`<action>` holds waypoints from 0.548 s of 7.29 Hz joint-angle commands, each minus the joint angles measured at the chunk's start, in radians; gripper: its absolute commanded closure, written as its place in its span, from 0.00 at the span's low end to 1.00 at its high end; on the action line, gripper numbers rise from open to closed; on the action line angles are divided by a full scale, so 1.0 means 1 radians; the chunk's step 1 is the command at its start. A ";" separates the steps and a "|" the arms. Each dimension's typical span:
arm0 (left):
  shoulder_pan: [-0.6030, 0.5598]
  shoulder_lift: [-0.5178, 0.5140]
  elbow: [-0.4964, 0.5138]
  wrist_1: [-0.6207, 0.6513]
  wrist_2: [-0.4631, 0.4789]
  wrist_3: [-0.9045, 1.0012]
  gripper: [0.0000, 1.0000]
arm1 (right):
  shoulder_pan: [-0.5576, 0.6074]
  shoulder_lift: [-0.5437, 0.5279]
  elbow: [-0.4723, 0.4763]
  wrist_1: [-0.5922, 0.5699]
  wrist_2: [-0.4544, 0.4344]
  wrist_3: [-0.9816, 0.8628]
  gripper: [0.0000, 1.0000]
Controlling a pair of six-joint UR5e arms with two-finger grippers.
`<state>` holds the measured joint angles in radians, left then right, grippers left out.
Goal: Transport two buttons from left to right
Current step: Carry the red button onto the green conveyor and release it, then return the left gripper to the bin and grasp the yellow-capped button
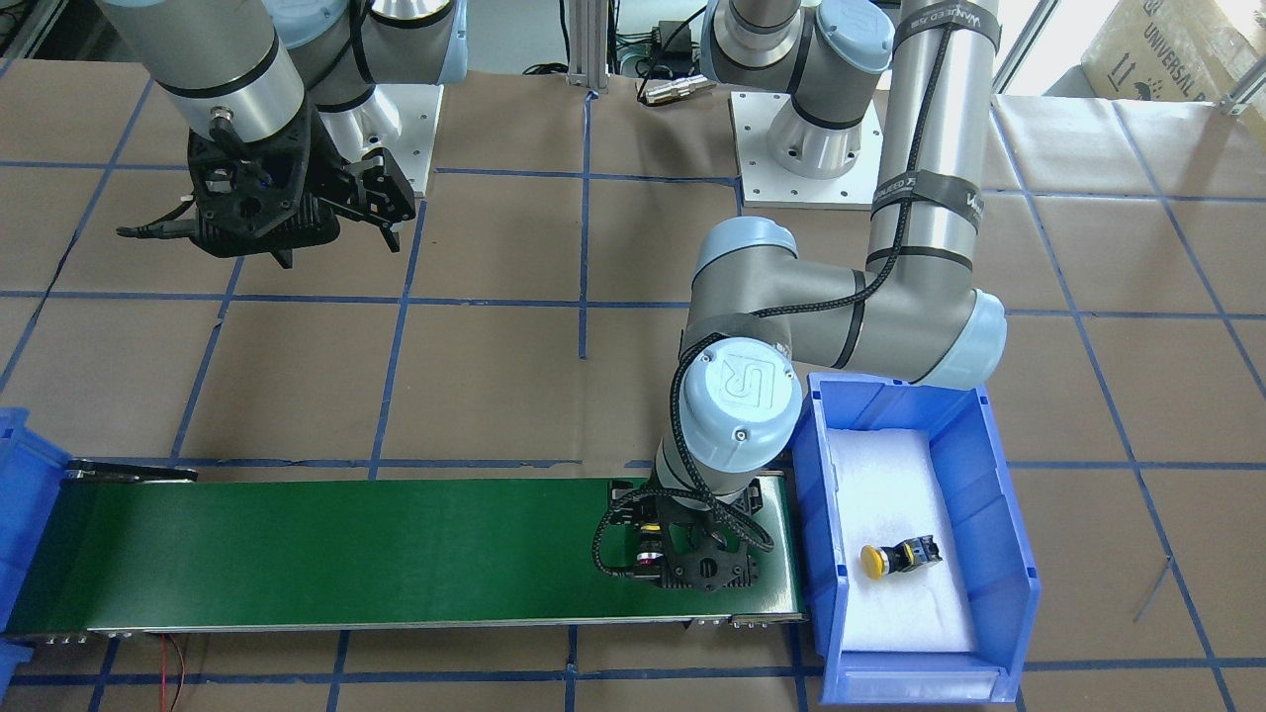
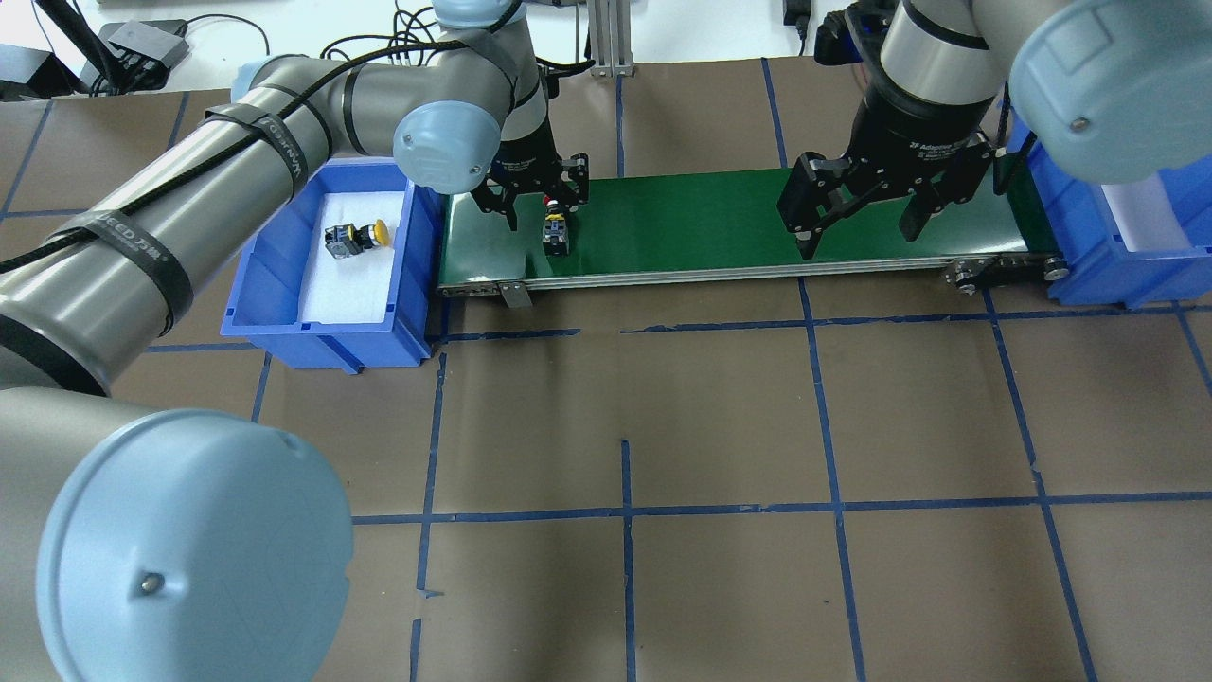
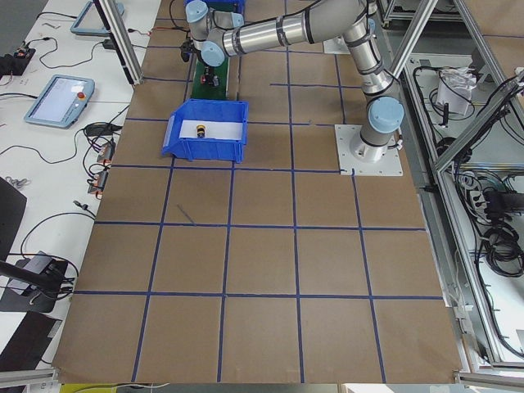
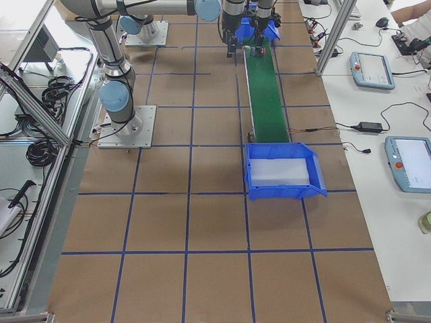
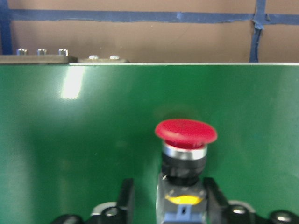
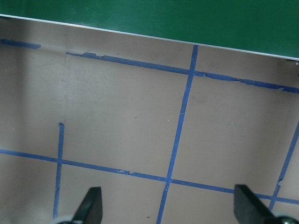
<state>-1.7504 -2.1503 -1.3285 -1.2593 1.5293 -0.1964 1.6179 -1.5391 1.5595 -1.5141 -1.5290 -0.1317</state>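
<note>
The red-capped button lies on the green conveyor belt at its left end. It also shows in the overhead view. My left gripper is low over it, with a finger on each side. A gap shows beside the button's body, so the jaws are open. The yellow-capped button lies on its side on white foam in the left blue bin. It also shows in the front view. My right gripper hangs open and empty above the table beside the belt.
A second blue bin lined with white foam stands at the belt's right end. It holds nothing in the right side view. Brown paper with blue tape lines covers the table. The arm bases stand at the back.
</note>
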 commanded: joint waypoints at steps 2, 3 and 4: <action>0.173 0.147 -0.034 -0.063 -0.003 0.373 0.00 | -0.003 -0.003 0.001 -0.004 0.003 0.001 0.00; 0.221 0.156 -0.035 -0.064 -0.001 0.523 0.00 | -0.004 -0.009 0.001 -0.001 0.003 0.001 0.00; 0.270 0.155 -0.035 -0.061 -0.009 0.634 0.00 | -0.007 -0.013 0.002 0.002 0.001 0.000 0.00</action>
<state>-1.5435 -2.0047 -1.3616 -1.3210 1.5253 0.2797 1.6135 -1.5467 1.5605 -1.5151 -1.5269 -0.1307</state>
